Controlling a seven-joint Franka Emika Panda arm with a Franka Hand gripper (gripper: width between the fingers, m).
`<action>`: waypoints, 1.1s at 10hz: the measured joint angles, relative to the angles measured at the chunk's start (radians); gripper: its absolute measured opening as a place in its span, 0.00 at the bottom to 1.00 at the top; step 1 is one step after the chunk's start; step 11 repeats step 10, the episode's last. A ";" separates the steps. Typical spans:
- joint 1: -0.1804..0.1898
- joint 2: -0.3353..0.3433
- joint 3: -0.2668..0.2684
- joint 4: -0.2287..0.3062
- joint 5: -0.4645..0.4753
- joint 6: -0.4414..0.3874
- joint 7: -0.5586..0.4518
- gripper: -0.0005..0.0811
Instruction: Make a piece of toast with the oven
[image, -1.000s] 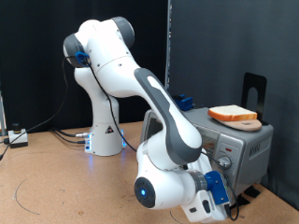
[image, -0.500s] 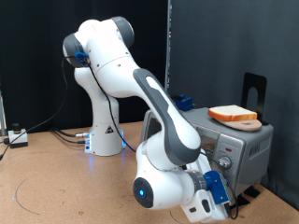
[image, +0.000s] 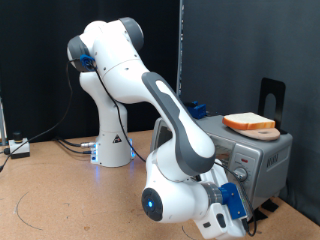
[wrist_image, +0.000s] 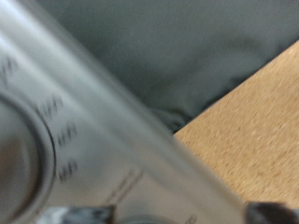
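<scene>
Low at the oven's knob panel

Arm bent down in front of the oven (image: 262, 158), at the exterior view's lower right. Gripper (image: 243, 222) sits low beside the front panel, fingers hidden behind the hand; jaws open or closed, cannot tell. Toast (image: 248, 122) lies flat on a board on the oven's top, well apart from the gripper. Wrist view blurred and very close: silver panel (wrist_image: 103, 140) with printed marks, edge of a round knob (wrist_image: 17, 154), wooden table (wrist_image: 252, 131) beyond
</scene>
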 joint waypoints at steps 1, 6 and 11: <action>0.000 -0.007 0.000 0.015 0.000 -0.002 0.010 0.39; -0.029 -0.017 -0.030 0.100 -0.057 -0.184 0.184 0.96; -0.082 -0.026 -0.087 0.170 -0.130 -0.367 0.397 0.99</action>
